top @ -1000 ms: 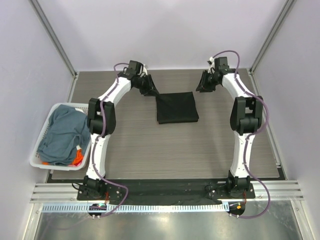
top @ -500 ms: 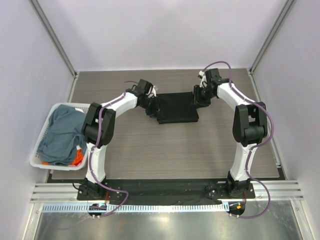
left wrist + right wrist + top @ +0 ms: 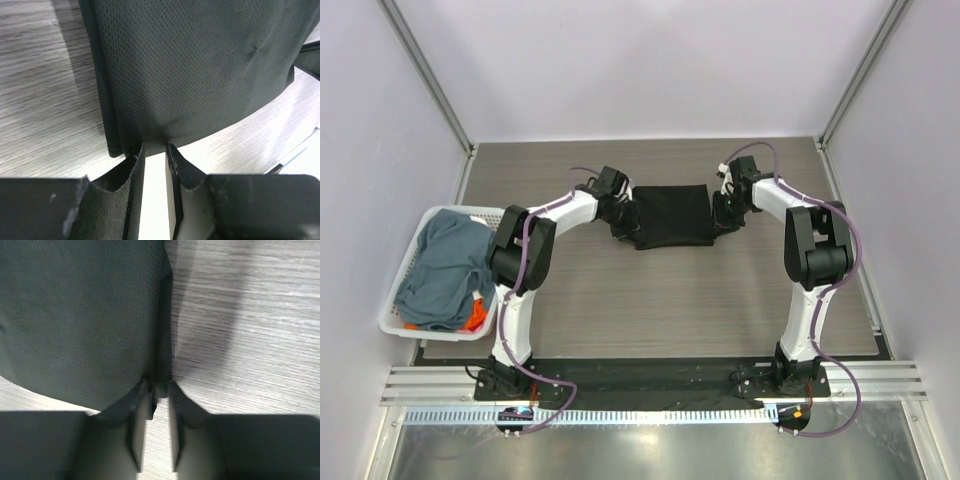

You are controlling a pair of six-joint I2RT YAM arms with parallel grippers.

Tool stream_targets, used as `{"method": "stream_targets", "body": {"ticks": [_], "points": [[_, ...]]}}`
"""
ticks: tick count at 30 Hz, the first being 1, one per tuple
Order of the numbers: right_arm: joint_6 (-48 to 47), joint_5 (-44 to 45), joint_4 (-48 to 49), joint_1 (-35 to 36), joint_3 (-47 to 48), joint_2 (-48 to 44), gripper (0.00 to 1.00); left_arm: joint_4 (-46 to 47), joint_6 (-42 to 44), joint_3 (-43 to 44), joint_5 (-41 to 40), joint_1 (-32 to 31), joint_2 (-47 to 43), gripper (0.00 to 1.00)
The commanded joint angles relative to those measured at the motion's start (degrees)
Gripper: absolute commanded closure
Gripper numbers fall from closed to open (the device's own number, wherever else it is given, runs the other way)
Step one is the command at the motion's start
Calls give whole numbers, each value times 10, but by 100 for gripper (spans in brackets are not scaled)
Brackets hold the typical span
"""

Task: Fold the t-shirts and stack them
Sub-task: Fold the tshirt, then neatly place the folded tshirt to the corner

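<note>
Mid-fold; left tool (image 3: 154, 148) and right tool (image 3: 157, 388) each touch a near corner of the black t-shirt (image 3: 672, 213); next, likely, the left moves away while the right stays at the shirt.

A grey wood-grain tabletop (image 3: 660, 300) fills the middle; plain pale lilac walls (image 3: 650, 70) enclose it on three sides; slanted aluminium posts (image 3: 425, 80) stand at the far corners; light is even.

I count two grippers from here: the left gripper (image 3: 152, 150) and the right gripper (image 3: 157, 389). One black shirt (image 3: 670, 215) lies on the one table (image 3: 620, 300). One basket (image 3: 408, 250) holds one blue-grey shirt (image 3: 445, 265) and one orange cloth (image 3: 475, 320), mostly hidden
</note>
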Motion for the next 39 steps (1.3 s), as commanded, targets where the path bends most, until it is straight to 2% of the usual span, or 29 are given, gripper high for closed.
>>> {"method": "stream_targets", "body": {"ticks": [1, 6, 12, 16, 21, 28, 32, 36, 39], "points": [[-9, 12, 22, 0, 0, -6, 75, 5, 4, 5, -19, -3, -31, 77], [-7, 12, 20, 0, 5, -24, 78, -64, 24, 40, -35, -2, -88, 76], [1, -2, 13, 0, 20, -48, 64, -123, 48, 48, -30, -3, -203, 75], [1, -6, 11, 0, 42, -33, 60, -124, 57, -5, -6, -3, -282, 74], [-16, -23, 10, 0, 84, 8, 59, -108, 58, -82, 6, -3, -364, 73], [-30, -14, 4, 0, 136, 78, 60, -82, 74, -175, 19, -3, -402, 71], [-33, -5, -1, 0, 146, 97, 66, -82, 79, -185, 32, -3, -402, 71], [-43, 37, -4, 0, 146, 91, 95, -83, 83, -184, 34, -3, -403, 70], [-56, 96, -23, -5, 164, 87, 99, -81, 83, -187, 37, -3, -401, 70]]}}
